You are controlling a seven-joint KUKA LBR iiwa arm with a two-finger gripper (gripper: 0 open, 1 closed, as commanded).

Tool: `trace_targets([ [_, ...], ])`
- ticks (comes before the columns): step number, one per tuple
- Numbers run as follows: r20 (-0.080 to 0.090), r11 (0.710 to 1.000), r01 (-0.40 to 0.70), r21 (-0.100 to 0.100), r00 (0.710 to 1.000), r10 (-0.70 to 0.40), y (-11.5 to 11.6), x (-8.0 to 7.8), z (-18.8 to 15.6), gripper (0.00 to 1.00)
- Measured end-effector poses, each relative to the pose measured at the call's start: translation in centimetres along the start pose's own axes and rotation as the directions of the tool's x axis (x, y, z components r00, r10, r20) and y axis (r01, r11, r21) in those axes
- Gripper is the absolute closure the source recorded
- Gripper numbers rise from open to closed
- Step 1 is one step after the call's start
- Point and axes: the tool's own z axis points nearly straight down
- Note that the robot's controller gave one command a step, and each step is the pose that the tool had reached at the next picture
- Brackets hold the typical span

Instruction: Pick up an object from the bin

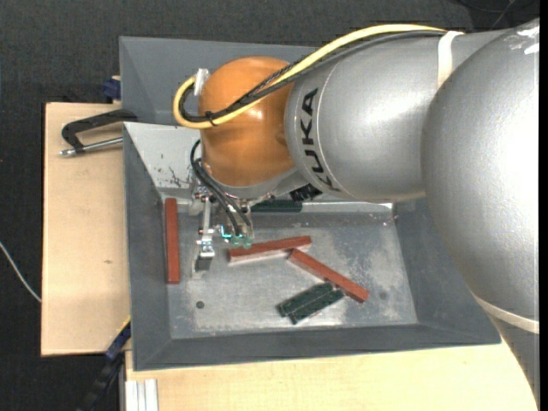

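Where the bin (257,341) lies nearest, two dark green strips (310,301) rest side by side. Just beyond, a slanted red-brown bar (329,277) drops rightward. Farther back, the long red-brown bar (270,248) runs almost left-to-right, its left end beside one finger of the tool (221,240), which stands open and grips nothing.
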Motion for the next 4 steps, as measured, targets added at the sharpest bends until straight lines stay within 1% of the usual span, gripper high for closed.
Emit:
trace_targets([
  [1,0.008,1.0,-0.003,-0.002,1.0,0.003,-0.1,-0.2,-0.4,0.0],
  [2,0.01,0.997,0.074,-0.003,0.997,-0.074,-4.3,-1.0,2.2,0.0],
  [3,0.006,0.969,0.249,0.003,0.969,-0.249,-6.8,-1.4,3.4,0.0],
  [4,0.002,0.857,0.515,0.003,0.857,-0.515,-9.3,-2.0,9.8,1.0],
])
